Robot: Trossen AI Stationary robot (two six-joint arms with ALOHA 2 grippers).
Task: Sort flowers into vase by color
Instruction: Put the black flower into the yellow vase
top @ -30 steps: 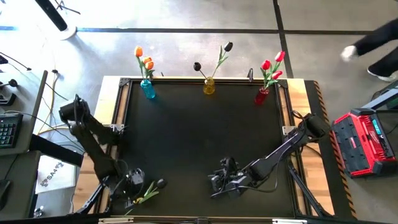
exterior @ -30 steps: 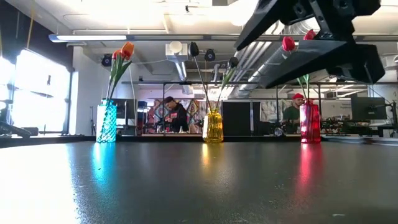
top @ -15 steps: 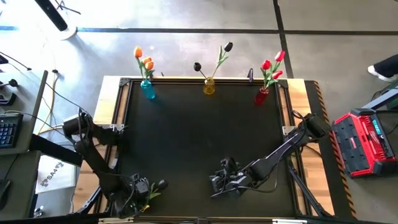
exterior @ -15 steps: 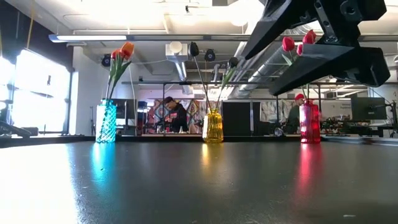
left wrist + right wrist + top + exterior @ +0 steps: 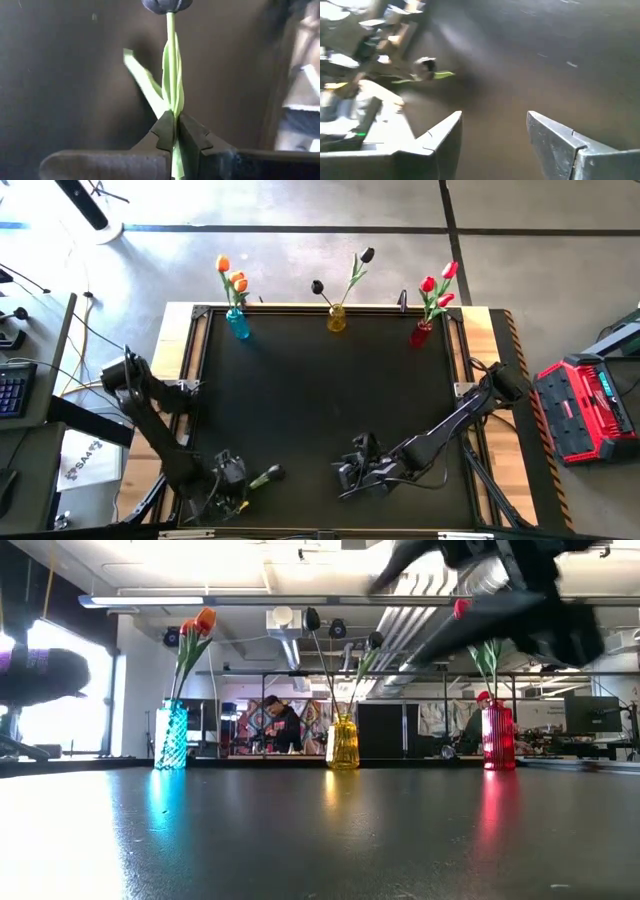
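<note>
Flowers with thin green stems stand sorted in three glass vases along the far edge of the black bench [image 5: 320, 400]. Going from left to right: orange-headed tulips [image 5: 233, 277] rise from a ribbed blue glass vase [image 5: 238, 325]; two black-headed tulips [image 5: 342, 272] lean apart in a yellow glass vase [image 5: 336, 319]; red-headed tulips [image 5: 438, 285] fill a red glass vase [image 5: 421, 333]. The low view shows the same row, blue vase, yellow vase, red vase, with a room and a person behind them.

One black-headed tulip with a green stem and leaves [image 5: 266, 476] is at the near left corner of the bench. The left gripper [image 5: 240, 484] is there, its dark fingers [image 5: 165, 131] pinched tight on that stem, as the left wrist view shows plainly; the stem runs straight out from the fingers, a leaf splays to one side, and the dark head [image 5: 167, 5] is at the far end. Whether the flower touches the bench surface I cannot tell.

Near the middle of the front edge, the right gripper [image 5: 352, 470] sits low over the bench, its fingers [image 5: 442, 145] spread wide with nothing between them.

Off the bench at the right stands a red and black case [image 5: 580, 408]. At the left, a white sheet on the floor [image 5: 82, 460] carries printed lettering too small to read.
</note>
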